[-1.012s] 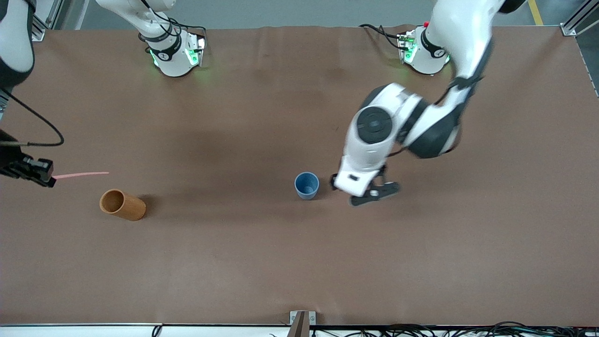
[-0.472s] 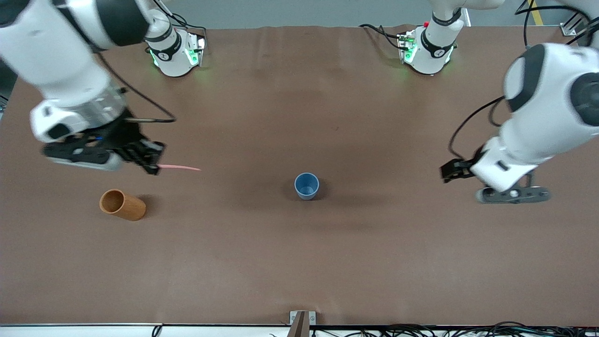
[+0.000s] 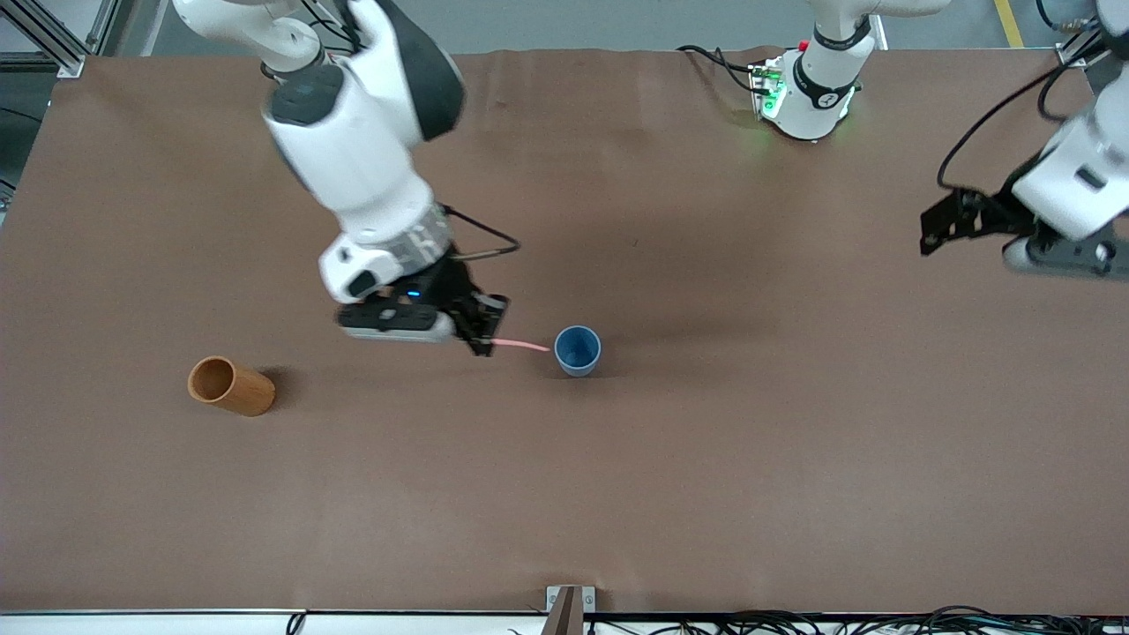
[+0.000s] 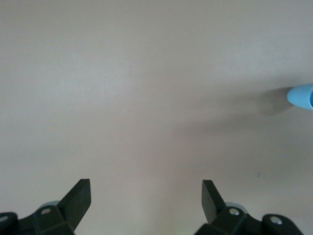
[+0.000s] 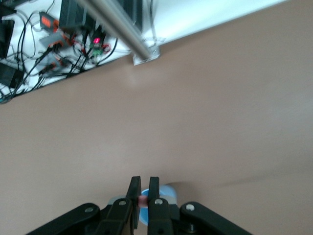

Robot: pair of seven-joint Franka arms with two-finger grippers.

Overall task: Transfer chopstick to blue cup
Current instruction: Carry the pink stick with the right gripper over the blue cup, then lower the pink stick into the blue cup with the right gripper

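Brown table; thin pink chopstick near-level, tip seemingly at blue cup.

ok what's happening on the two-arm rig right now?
The right gripper is shut on the pink chopstick, carrying it level, its free tip just short of the blue cup's rim. The cup stands upright mid-table. The left gripper waits, open and empty, over the left arm's end of the table. An orange-brown wooden cup stands upright toward the right arm's end.
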